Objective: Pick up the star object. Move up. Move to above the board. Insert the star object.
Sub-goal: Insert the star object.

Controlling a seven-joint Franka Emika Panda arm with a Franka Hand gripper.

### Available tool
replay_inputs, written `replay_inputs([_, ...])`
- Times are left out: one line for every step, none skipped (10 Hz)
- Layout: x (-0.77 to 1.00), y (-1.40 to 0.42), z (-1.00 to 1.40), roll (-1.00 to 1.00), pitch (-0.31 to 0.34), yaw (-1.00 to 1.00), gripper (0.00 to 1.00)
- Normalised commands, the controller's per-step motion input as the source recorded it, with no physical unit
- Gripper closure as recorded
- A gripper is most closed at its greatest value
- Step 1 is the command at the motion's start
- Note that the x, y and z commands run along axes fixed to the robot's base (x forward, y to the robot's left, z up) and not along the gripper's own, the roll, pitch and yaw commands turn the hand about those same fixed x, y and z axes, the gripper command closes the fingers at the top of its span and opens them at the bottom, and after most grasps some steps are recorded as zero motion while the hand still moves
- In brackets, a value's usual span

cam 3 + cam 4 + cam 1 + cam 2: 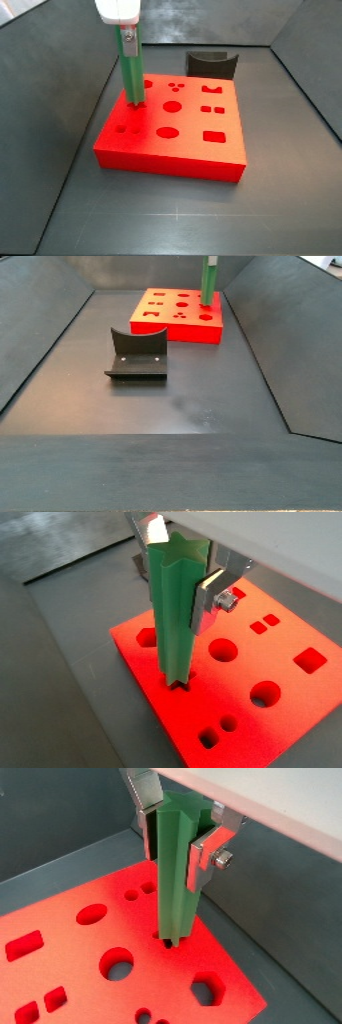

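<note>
Wrist views show the hand (181,574) clamped on the star object (175,612), upright, its tip just above a cutout in the board (287,722); insertion step under way, next move likely a straight push down, then release.

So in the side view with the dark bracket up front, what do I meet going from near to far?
Fixture, then the board, then the star object standing upright at the board's right edge, held by the gripper above, which is out of frame.
</note>
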Motion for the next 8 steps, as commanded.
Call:
replay_inputs([0.29, 0.05, 0.0, -0.02, 0.076, -0.36, 1.0])
replay_inputs([0.25, 0.04, 0.0, -0.02, 0.08, -0.29, 1.0])
replay_inputs([0.02, 0.0, 0.0, -0.01, 0.033, -0.14, 1.0])
replay_inputs([0.01, 0.0, 0.0, 0.0, 0.03, -0.06, 1.0])
replay_inputs([0.0, -0.02, -0.11, 0.0, 0.049, -0.03, 1.0])
replay_inputs([0.0, -0.07, -0.16, 0.0, 0.036, -0.05, 1.0])
replay_inputs([0.0, -0.11, -0.2, 0.0, 0.017, -0.07, 1.0])
replay_inputs([0.0, -0.11, -0.19, 0.0, 0.0, -0.07, 1.0])
